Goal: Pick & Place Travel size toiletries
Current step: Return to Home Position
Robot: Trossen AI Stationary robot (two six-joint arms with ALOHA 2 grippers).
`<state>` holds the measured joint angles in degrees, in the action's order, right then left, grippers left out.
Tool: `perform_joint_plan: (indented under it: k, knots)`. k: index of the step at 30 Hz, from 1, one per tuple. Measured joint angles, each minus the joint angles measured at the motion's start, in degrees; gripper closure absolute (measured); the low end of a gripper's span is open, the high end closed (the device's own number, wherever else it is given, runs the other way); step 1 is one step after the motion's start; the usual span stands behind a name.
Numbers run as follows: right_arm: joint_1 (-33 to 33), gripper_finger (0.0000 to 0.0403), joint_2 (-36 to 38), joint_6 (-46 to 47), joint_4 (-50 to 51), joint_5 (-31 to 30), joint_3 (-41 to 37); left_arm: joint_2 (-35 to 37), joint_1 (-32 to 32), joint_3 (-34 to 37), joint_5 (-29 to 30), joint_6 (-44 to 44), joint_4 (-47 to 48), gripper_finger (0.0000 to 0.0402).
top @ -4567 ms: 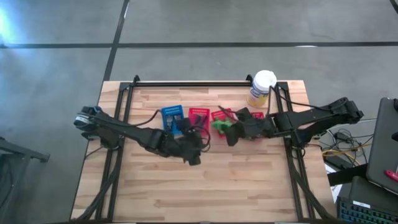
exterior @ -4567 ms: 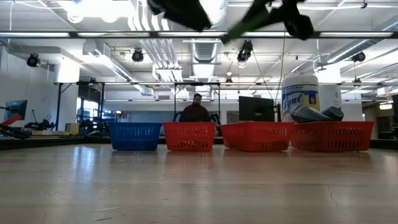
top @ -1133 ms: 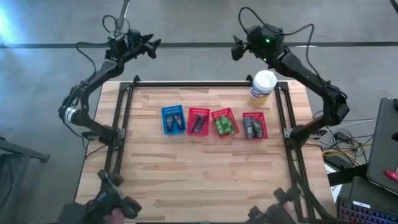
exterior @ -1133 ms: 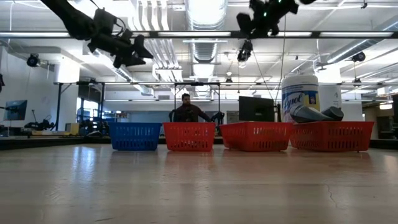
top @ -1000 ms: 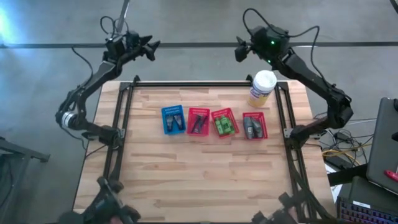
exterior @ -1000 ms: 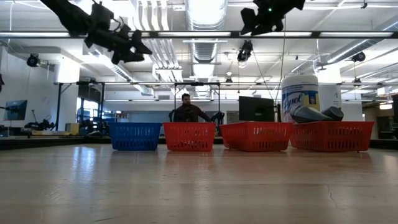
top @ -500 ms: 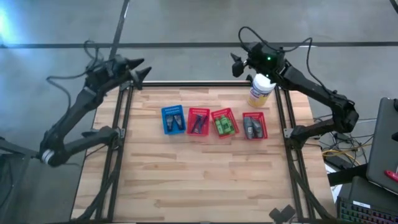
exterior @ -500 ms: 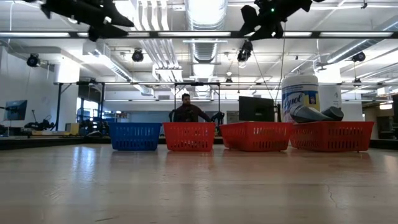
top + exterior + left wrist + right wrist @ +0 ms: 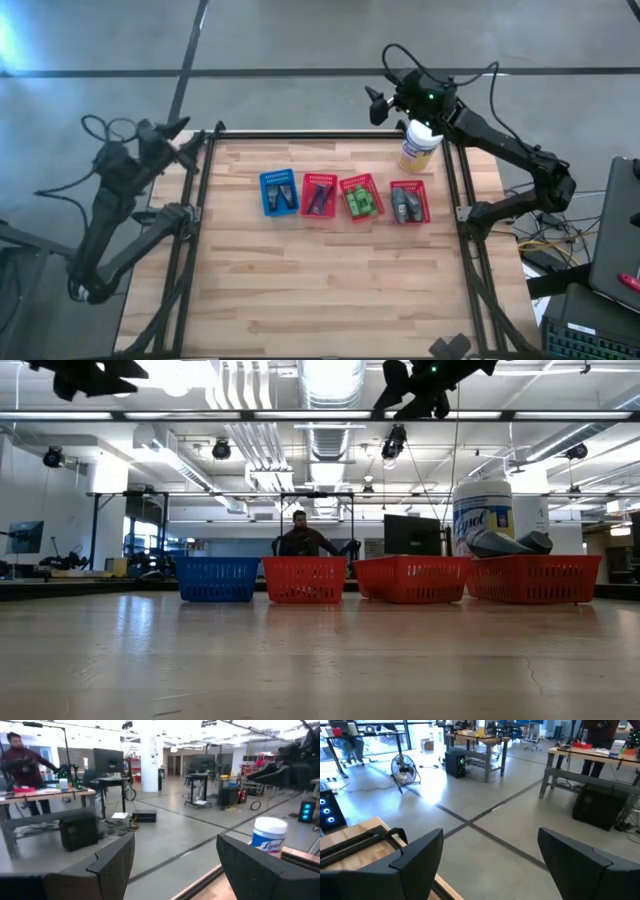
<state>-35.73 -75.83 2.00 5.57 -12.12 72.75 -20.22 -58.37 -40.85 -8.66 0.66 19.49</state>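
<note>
The travel size toiletries lie in four small mesh baskets in a row across the table's middle. Dark blue sticks are in the blue basket [image 9: 278, 192]. Dark items fill the red basket [image 9: 319, 194]. Green bottles [image 9: 359, 201] sit in the second red one, grey tubes [image 9: 404, 204] in the third. In the low view the tubes [image 9: 510, 543] stick out above the basket's rim. My left gripper [image 9: 188, 140] hangs open high over the table's far left corner, empty [image 9: 175, 865]. My right gripper [image 9: 374, 105] is open and empty [image 9: 490, 865], high beyond the far edge.
A tall yellow canister [image 9: 420, 142] with a white lid stands at the far right, just below my right arm. A black frame rail [image 9: 320, 134] runs along the far edge. Bare wood [image 9: 320, 280] lies in front of the baskets. A person [image 9: 300, 536] stands in the room behind.
My left arm has risen and swung toward the table's left, carrying its gripper from over the baskets to over the far left corner. My right gripper has moved from over the baskets to beyond the table's far edge. The baskets and their contents have stayed put.
</note>
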Motion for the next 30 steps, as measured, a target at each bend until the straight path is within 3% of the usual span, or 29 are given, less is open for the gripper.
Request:
perform_joint_plan:
  k: [6,13,17,24,26,30]
  knots:
    - [0.00,0.0071,0.00,0.00,0.08,0.00,0.09,3.99,-0.02,1.88,1.35,0.70,3.57,0.0117]
    - [-0.02,0.0059,0.00,-0.40,0.16,0.00,0.09,10.90,-0.04,3.42,13.78,2.24,15.71,0.0117]
    - [-0.02,0.0054,0.00,-0.48,0.15,0.00,0.09,15.58,-0.04,5.55,15.98,1.55,18.03,0.0117]
    - [-0.02,0.0065,0.00,-0.48,0.13,0.06,0.02,18.73,-0.02,13.89,20.14,-2.10,10.23,0.0117]
    - [-0.02,0.0072,0.00,-0.49,0.15,0.07,0.00,18.00,-0.04,15.98,26.31,-2.81,6.29,0.0117]
    - [-0.02,0.0078,0.00,-0.43,0.19,0.15,-0.02,17.00,-0.04,19.88,45.43,-7.95,5.90,0.0117]
